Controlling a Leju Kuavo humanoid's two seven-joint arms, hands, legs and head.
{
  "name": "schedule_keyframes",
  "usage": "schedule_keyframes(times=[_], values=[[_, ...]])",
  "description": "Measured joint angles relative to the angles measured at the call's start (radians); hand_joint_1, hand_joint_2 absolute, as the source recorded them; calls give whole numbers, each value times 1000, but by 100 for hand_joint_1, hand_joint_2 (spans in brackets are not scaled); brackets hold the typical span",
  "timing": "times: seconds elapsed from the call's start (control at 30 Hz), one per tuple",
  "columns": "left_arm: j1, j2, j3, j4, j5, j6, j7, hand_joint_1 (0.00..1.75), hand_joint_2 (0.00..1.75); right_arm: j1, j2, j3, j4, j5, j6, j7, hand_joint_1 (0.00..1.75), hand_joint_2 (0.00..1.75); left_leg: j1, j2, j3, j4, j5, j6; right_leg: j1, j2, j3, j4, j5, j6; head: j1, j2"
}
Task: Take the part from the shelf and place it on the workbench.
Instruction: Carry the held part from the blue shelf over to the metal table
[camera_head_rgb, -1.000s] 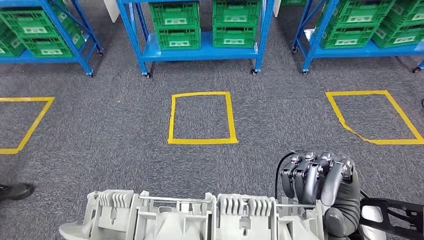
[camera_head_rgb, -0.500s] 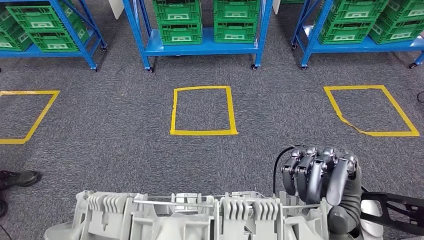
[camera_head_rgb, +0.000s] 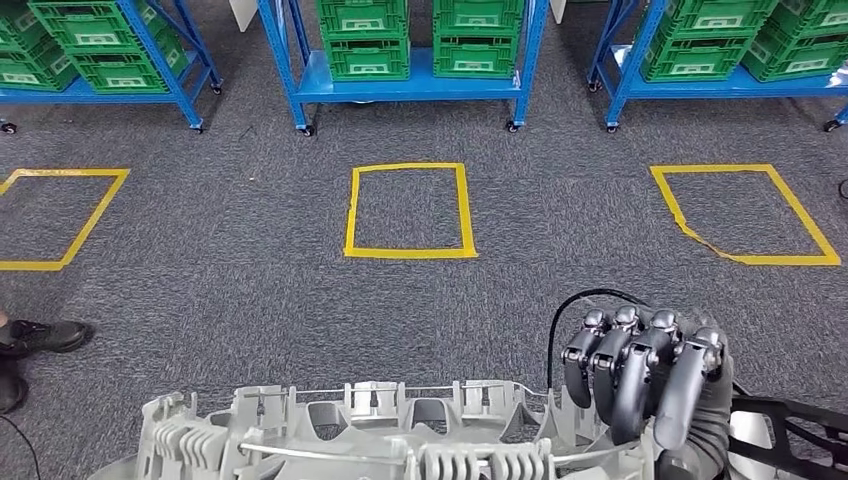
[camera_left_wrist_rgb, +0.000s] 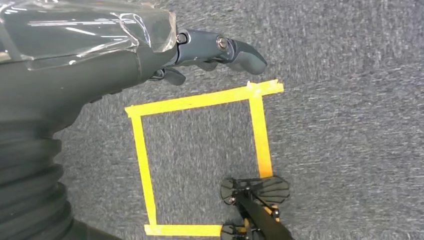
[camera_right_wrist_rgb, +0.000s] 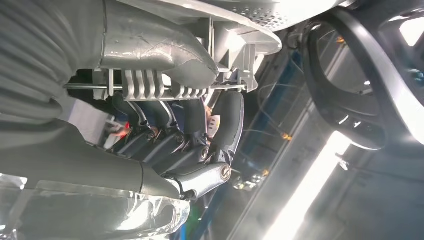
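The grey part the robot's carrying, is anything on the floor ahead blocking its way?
Nothing visible stands on the carpet ahead of the grey part, which the right hand grips; just flat yellow tape squares and blue shelves beyond. No workbench in view.

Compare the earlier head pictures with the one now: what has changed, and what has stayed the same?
The whole view has shifted, so the camera moved: shelves and floor squares sit slightly higher. The grey part now shows a different face, seemingly tipped. The right hand still grips its end. A person's shoe remains at the left.
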Motion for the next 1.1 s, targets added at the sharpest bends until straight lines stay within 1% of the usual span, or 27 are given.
schedule_keyframes(times=[0.03,0.07,0.13,0.17,0.2,0.23,0.27,0.33,0.37,0.4,0.43,0.47,0.5,0.57,0.63,0.67,0.7,0.73,0.77,0.83,0.87,0.9,0.93,0.97,1.0,1.03,1.1], values=[[0,0,2,-2,-5,1,-5,0,175,0,0,0,-3,3,0,-4,154,175,3,-1,-8,17,-13,-6,-2,-6,-1,-1,3,-5,-1,0],[0,0,4,-3,-11,2,-9,0,175,0,0,0,-6,6,0,-8,154,175,6,0,-23,50,-37,-12,-4,-13,-3,-1,6,-10,-2,0],[-1,2,6,-3,-20,8,-15,0,175,1,-1,0,-9,10,0,-16,154,175,12,4,-74,172,-107,-23,-2,-28,-9,-1,9,-16,-5,0],[-2,3,7,-3,-24,10,-17,0,175,1,-2,0,-9,12,0,-18,154,175,14,6,-99,232,-133,-27,0,-36,-13,-1,11,-18,-6,0],[-2,4,8,-2,-27,11,-17,0,175,2,-2,0,-10,13,0,-19,154,175,16,8,-111,267,-144,-28,2,-45,-16,-1,13,-19,-6,0],[-2,4,9,-1,-29,12,-17,0,175,3,-3,0,-10,14,0,-20,154,175,17,10,-103,262,-137,-27,3,-53,-18,-1,14,-19,-6,0],[-2,4,11,-1,-30,13,-17,0,175,3,-3,0,-10,15,0,-21,154,175,16,14,-74,218,-114,-24,5,-62,-19,-1,15,-18,-6,0],[-3,8,13,-1,-30,15,-18,0,175,3,-4,0,-11,16,0,-23,154,175,9,45,13,76,-65,-9,9,-79,-17,-1,17,-15,-5,0],[-5,9,14,-1,-30,15,-19,0,175,2,-4,0,-13,17,0,-24,154,175,4,60,44,23,-51,-2,10,-87,-17,-2,18,-13,-4,0],[-6,10,14,-1,-30,16,-19,0,175,2,-5,0,-13,17,0,-25,154,175,-1,72,58,-7,-47,4,10,-96,-17,-2,19,-10,-4,0],[-7,12,16,-1,-30,17,-20,0,175,2,-5,0,-14,17,0,-26,154,175,-4,72,57,-12,-49,8,10,-105,-17,-4,21,-6,-4,0],[-6,12,17,-1,-30,17,-20,0,175,2,-5,1,-14,17,0,-27,154,175,-6,64,54,-17,-44,13,9,-113,-15,-7,24,-1,-5,0],[-5,14,19,-1,-31,17,-20,0,175,2,-5,1,-15,18,0,-28,154,175,-4,55,58,-27,-35,17,9,-112,-16,-8,24,4,-5,0],[-6,13,22,-1,-31,17,-20,0,175,3,-6,1,-16,18,0,-31,154,175,1,35,65,-49,-14,28,8,-76,-34,26,2,6,-3,0],[-10,10,22,0,-32,13,-20,0,175,6,-8,2,-16,17,3,-32,154,175,3,13,63,-58,-1,34,7,-31,-86,138,-52,-3,0,0],[-11,9,24,0,-32,7,-19,0,175,9,-10,3,-16,17,6,-33,154,175,2,1,58,-57,2,35,7,-23,-115,204,-77,-4,1,0],[-13,7,28,0,-31,-1,-18,0,175,11,-12,4,-15,18,8,-32,154,175,1,-12,56,-55,3,35,6,-20,-135,248,-89,-2,1,0],[-14,5,33,0,-29,-10,-16,0,175,12,-13,5,-13,20,11,-30,154,175,0,-26,54,-53,3,35,6,-19,-138,258,-85,4,1,0],[-15,3,41,0,-26,-18,-12,0,175,12,-15,6,-11,22,12,-28,154,175,0,-41,53,-49,3,34,5,-16,-121,225,-66,13,1,0],[-21,0,59,0,-19,-27,-2,0,175,11,-18,10,-7,25,13,-24,154,175,1,-69,49,-36,-1,27,1,6,-56,91,-13,27,1,0],[-24,-2,68,1,-15,-29,2,0,175,9,-19,13,-6,26,14,-22,154,175,0,-81,43,-28,-5,23,-1,18,-31,36,5,27,1,0],[-27,-2,77,1,-10,-32,6,0,175,8,-20,17,-5,27,14,-18,154,175,-1,-91,36,-21,-7,17,0,25,-18,6,13,22,1,0],[-29,-2,88,2,-5,-35,8,0,175,7,-20,21,-3,29,15,-15,154,175,-1,-99,29,-17,-7,12,2,27,-16,-2,15,14,1,0],[-30,-3,98,3,-1,-39,10,0,175,5,-21,26,-1,30,17,-11,154,175,1,-105,23,-15,-6,8,4,18,-17,-2,17,8,1,0],[-31,-3,109,5,3,-41,11,0,175,3,-21,31,2,31,18,-9,154,175,2,-103,20,-13,-6,4,4,10,-18,-3,19,3,1,0],[-33,-4,119,7,6,-43,11,0,175,-1,-21,36,4,32,18,-7,154,175,3,-87,14,-3,-12,-1,2,2,-17,-4,20,-3,0,0],[-41,-5,132,10,9,-43,6,0,175,-9,-21,45,10,33,19,-6,154,175,4,-35,-20,67,-51,-12,-1,-16,-15,-5,20,-11,-6,0]])
